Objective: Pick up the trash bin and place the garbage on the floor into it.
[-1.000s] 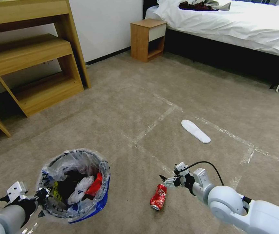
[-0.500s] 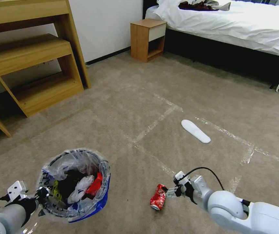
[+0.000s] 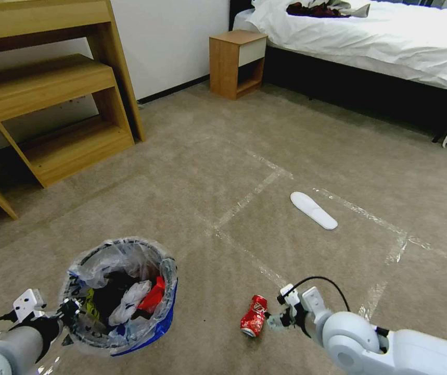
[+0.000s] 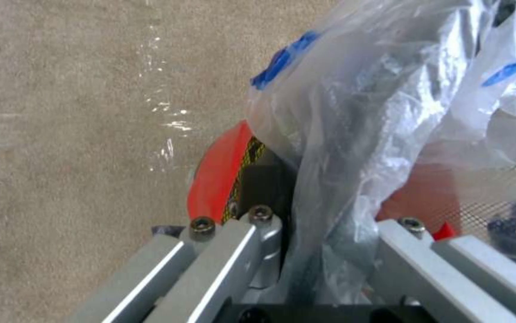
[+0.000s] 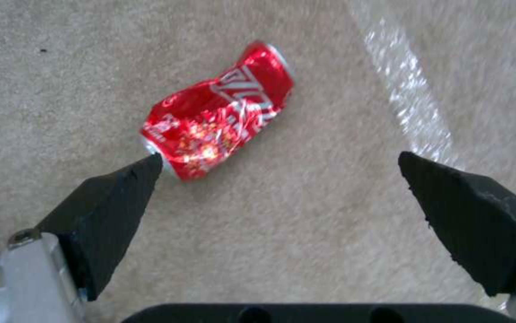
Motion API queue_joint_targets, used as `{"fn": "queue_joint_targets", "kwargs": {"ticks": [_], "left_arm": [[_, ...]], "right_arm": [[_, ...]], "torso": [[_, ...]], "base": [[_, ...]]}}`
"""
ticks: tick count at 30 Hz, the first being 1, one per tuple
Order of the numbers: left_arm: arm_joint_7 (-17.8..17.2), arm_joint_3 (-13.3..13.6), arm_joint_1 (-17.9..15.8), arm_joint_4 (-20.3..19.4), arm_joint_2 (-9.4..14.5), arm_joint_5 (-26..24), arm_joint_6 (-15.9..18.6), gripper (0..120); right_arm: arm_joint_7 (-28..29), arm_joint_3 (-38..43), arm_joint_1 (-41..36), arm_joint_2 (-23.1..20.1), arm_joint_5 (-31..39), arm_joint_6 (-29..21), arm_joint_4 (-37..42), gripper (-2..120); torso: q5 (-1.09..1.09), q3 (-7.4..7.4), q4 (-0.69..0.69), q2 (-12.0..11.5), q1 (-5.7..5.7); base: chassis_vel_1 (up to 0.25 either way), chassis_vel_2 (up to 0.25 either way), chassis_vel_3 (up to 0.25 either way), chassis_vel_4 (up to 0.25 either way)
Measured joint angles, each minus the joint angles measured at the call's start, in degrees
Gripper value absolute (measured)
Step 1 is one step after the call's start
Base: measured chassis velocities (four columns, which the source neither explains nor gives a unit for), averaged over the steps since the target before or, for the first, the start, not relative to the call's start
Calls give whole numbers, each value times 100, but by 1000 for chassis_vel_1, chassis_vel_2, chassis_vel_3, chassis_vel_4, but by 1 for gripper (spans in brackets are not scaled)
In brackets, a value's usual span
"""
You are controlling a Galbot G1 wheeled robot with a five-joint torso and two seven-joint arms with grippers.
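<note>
- The small round trash bin (image 3: 122,297), red-based, blue-banded and lined with a crinkled clear plastic bag, is held at its rim by the left gripper (image 3: 67,312); the left wrist view shows the jaws closed over the rim and the bag.
- Inside it already lie a red wrapper, crumpled white paper and some dark scraps, so part of the job looks done.
- A crushed red drink can (image 3: 254,315) lies on the beige carpet floor (image 3: 192,198), just beside a shiny clear tape strip (image 3: 249,255).
- The right gripper (image 3: 276,323) hovers low next to the can, jaws spread wide and holding nothing.
- A flat white insole (image 3: 314,210) lies farther off, inside the taped square.
- The can and insole are not yet binned.
</note>
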Motion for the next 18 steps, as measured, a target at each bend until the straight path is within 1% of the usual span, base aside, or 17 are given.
{"fn": "queue_joint_targets", "kwargs": {"ticks": [2, 3, 4, 6, 9, 11, 13, 14, 18], "left_arm": [[3, 11, 0, 0, -10, 15, 0, 0], [4, 12, 3, 0, -11, 18, 0, 0], [4, 12, 3, 0, -11, 18, 0, 0], [5, 10, 13, 0, -11, 22, 0, 0], [5, 1, 24, 0, -4, 24, 0, 0], [7, -2, 22, 0, 0, 23, 0, 0], [7, -3, 21, 0, 1, 24, 0, 0], [7, -4, 18, 0, 2, 24, 0, 0], [9, -2, 27, 0, 4, 27, 0, 0]], "right_arm": [[581, -9, -40, 297, 407, -57, -49, 100], [715, -7, -42, 383, 528, -90, -60, 100], [715, -7, -42, 383, 528, -90, -60, 100], [847, -2, -33, 530, 633, -104, -140, 100], [887, 9, 28, 660, 645, -102, -261, 100], [1067, 9, 87, 810, 822, -89, -310, 100], [1096, 9, 91, 832, 859, -88, -316, 100], [1194, 4, 81, 919, 937, -49, -358, 100], [1239, -9, -15, 992, 882, -24, -507, 100]], "torso": [[1, 0, 1, 0, 0], [1, 0, 0, 0, 0], [1, 0, 0, 0, 0], [0, 0, 0, 0, 0], [-1, 0, 0, 0, 0], [1, 0, 1, 0, 0], [1, 0, 1, 0, 0], [-1, 0, 1, 0, 0], [0, 0, 0, 0, 0]], "base": [[0, 0, 0, 0], [0, 0, 0, 0], [0, 0, 0, 0], [0, 0, 0, 0], [0, 0, 0, 0], [0, 0, 0, 0], [0, 0, 0, 0], [0, 0, 0, 0], [0, 0, 0, 0]]}}
